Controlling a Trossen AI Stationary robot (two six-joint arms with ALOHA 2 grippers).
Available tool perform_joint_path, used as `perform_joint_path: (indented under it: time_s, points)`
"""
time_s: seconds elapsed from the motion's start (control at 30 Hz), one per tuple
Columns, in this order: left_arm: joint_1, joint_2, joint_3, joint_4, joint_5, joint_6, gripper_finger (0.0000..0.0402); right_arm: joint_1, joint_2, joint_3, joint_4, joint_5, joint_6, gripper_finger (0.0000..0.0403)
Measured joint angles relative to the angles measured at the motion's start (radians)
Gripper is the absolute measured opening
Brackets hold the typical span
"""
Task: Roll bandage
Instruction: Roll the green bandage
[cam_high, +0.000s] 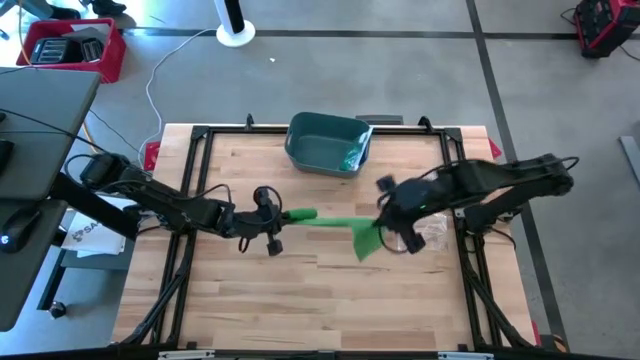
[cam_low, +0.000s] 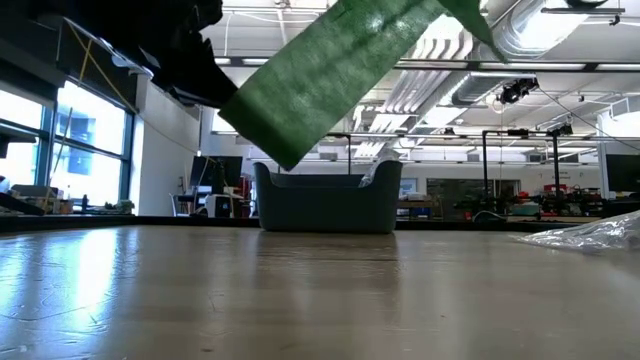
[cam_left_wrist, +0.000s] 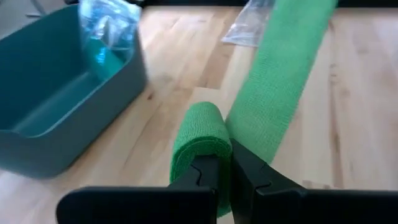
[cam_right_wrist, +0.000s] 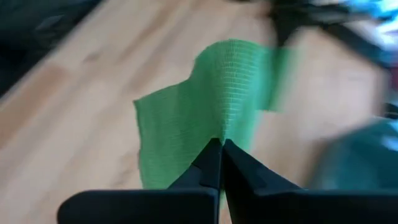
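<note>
A green bandage is held in the air between both grippers, above the table's middle. Its rolled-up part (cam_high: 300, 214) (cam_left_wrist: 200, 134) sits at my left gripper (cam_high: 284, 216) (cam_left_wrist: 224, 171), which is shut on it. From the roll the flat strip (cam_high: 335, 222) (cam_left_wrist: 283, 68) runs toward the table's right side to my right gripper (cam_high: 378, 228) (cam_right_wrist: 221, 152), also shut on it. A short loose end (cam_high: 366, 245) hangs past the right gripper. In the low view the strip (cam_low: 320, 70) slants across the top of the picture. My left gripper pinches the near end of the bandage's rolled part (cam_left_wrist: 208, 155) between its two fingers, coming nearly level from the table's left side. The roll stands out beyond the fingertips, clear of the table, and the strip leaves it beside one finger (cam_left_wrist: 255, 171). My right gripper pinches the strip near its free end (cam_right_wrist: 217, 134) between its two fingertips, slanting down from the table's right side. The cloth is creased where the fingers meet it. The loose flap (cam_right_wrist: 168, 143) hangs slack, clear of the table.
A teal bin (cam_high: 328, 143) (cam_low: 325, 200) (cam_left_wrist: 56, 106) with a clear wrapper in it stands at the table's far middle. A crumpled clear plastic bag (cam_high: 432, 236) (cam_low: 590, 232) lies on the wood under the right arm. Bare wood (cam_high: 320, 300) lies toward the near edge.
</note>
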Motion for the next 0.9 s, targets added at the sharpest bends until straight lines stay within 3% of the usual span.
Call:
perform_joint_path:
  time_s: [0.1, 0.23, 0.57, 0.67, 0.9]
  points:
    - [0.000, 0.022, 0.000, 0.024, 0.055, -0.001, 0.0003, -0.017, -0.058, 0.000, 0.032, 0.120, 0.006, 0.0000]
    - [0.000, 0.059, 0.000, 0.092, 0.124, -0.002, 0.0003, -0.073, -0.104, 0.000, 0.065, 0.195, -0.025, 0.0000]
    - [-0.004, 0.100, 0.000, 0.202, 0.222, -0.001, 0.0003, -0.310, -0.098, 0.000, 0.166, 0.178, -0.102, 0.0000]
    - [-0.004, 0.100, 0.000, 0.205, 0.166, -0.001, 0.0003, -0.341, -0.102, 0.000, 0.187, 0.068, -0.129, 0.0000]
    - [-0.004, 0.099, 0.000, 0.237, -0.034, 0.009, 0.0003, -0.288, -0.102, 0.000, 0.133, -0.382, -0.185, 0.0000]
